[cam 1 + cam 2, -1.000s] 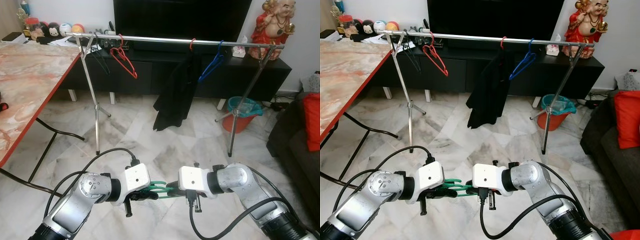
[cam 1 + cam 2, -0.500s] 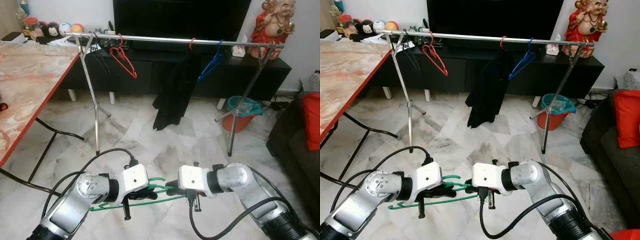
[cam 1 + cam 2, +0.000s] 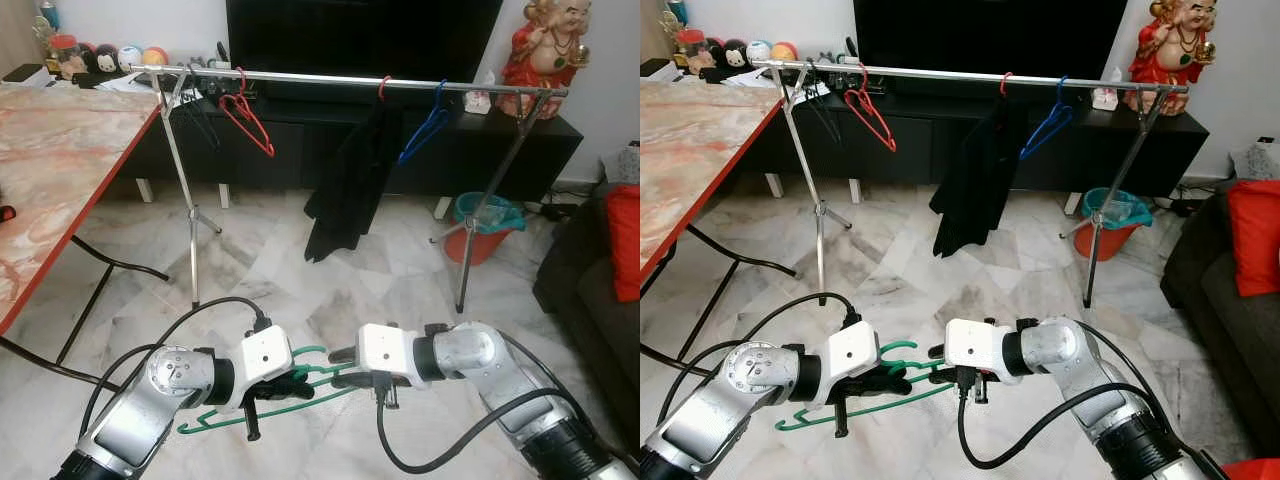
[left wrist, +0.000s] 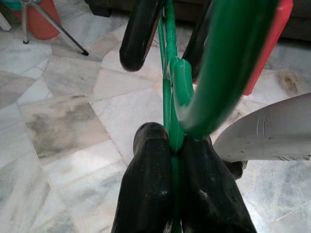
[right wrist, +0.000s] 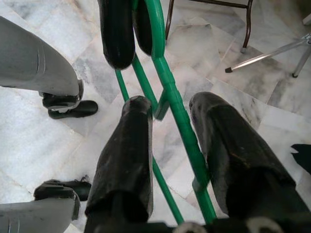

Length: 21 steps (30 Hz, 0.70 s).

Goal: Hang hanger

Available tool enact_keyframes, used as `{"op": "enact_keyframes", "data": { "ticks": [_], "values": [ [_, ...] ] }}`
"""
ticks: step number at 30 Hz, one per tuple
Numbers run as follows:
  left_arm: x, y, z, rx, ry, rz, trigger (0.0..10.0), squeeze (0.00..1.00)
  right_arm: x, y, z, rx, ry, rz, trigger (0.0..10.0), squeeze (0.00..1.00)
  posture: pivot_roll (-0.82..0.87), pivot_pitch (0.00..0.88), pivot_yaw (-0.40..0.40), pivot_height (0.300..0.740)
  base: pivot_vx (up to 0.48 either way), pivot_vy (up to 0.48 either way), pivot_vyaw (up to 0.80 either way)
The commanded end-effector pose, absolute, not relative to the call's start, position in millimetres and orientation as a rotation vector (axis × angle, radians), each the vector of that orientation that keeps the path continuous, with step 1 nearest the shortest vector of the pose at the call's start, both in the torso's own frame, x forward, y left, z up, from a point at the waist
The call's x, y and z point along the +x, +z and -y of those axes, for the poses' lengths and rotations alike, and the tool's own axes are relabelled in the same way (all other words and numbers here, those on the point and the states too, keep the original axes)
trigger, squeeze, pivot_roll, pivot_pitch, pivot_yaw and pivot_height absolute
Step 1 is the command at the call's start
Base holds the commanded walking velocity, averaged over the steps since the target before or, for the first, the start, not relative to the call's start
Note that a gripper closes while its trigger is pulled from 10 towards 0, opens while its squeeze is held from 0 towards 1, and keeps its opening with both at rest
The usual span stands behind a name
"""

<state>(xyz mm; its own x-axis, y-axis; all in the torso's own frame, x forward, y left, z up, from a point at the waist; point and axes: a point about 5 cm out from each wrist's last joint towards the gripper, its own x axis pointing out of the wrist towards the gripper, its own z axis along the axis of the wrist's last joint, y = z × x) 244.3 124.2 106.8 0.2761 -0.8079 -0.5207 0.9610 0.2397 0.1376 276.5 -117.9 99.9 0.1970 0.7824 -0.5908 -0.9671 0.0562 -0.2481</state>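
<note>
The left hand (image 3: pixel 290 380) is clamping the green hanger (image 3: pixel 262 408) high above the marble floor (image 3: pixel 300 270); the right hand (image 3: pixel 340 370) is spreading its fingers either side of the hanger's bar, well short of the clothes rail (image 3: pixel 350 80).

Clothes rail (image 3: pixel 330 80) ahead across open marble floor (image 3: pixel 300 270); black hanger (image 3: pixel 200 115) and red hanger (image 3: pixel 250 120) crowd its left end, black garment (image 3: pixel 345 190) and blue hanger (image 3: pixel 425 125) sit right of centre. Bare rail between red hanger and garment, and a shorter bare stretch from blue hanger to the rail's right end. Marble table (image 3: pixel 50 170) closes in left of the rail, orange bin (image 3: pixel 485 225) stands by its right leg, dark sofa (image 3: pixel 595 290) beyond that.
</note>
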Motion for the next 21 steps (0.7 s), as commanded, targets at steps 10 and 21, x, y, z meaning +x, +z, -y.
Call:
{"op": "enact_keyframes", "data": {
  "ticks": [10, 21],
  "values": [
    [250, 101, -134, 0.611, -1.199, -0.407, 0.0, 0.0, 276, 103, 118, -0.65, 1.389, -0.32, 10.0, 1.0, 0.05, 0.016, -0.089, 0.74, 0.0, 0.0, 0.0],
    [281, 99, -174, 0.605, -0.734, -0.315, 0.6, 0.0, 307, 109, 129, -0.531, 1.047, -0.187, 10.0, 0.0, 0.06, 0.015, -0.09, 0.74, 0.0, 0.0, 0.0]
  ]
}}
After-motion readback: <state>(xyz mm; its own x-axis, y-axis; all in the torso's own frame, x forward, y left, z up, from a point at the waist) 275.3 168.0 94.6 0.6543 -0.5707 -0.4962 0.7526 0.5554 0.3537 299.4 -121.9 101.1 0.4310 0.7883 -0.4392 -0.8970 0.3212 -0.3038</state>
